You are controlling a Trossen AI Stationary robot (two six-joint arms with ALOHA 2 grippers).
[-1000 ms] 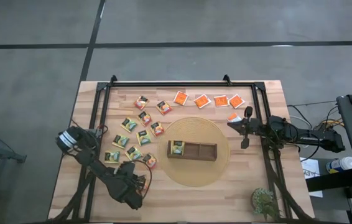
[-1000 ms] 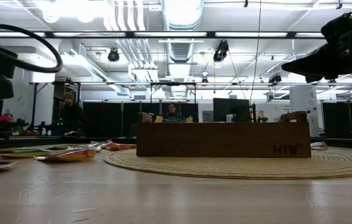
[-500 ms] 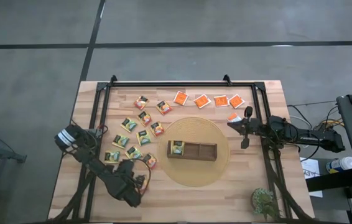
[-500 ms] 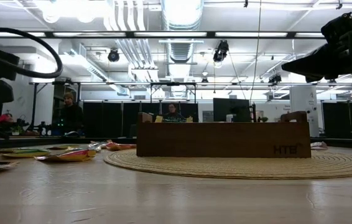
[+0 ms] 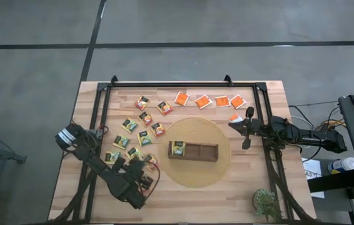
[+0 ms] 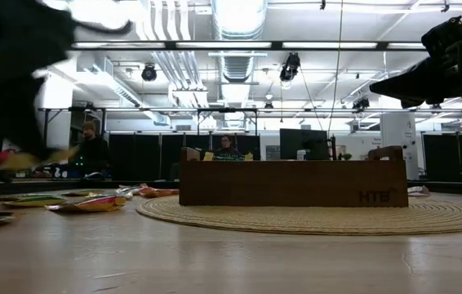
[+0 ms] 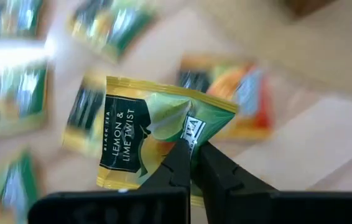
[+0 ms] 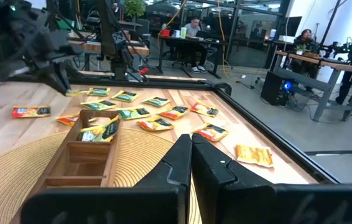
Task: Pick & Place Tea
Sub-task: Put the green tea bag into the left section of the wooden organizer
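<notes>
The left claw (image 7: 191, 163) pinches a green-and-yellow tea sachet (image 7: 154, 134) — lifted above the loose sachets (image 5: 141, 130) on the counter (image 5: 183, 209), left of the wooden tray (image 5: 193, 151). The right claw (image 8: 190, 157) — fingers together, empty — hangs beyond the round mat (image 5: 214, 172).

You're looking at two dark, matte black jointed arms. The left arm (image 5: 102, 172) carries a pale grey cylindrical motor housing near its base and thin red and black cables by its wrist. The right arm (image 5: 289, 133) trails black cables. Each wrist view shows slim, tapered black fingers (image 7: 179, 165).
</notes>
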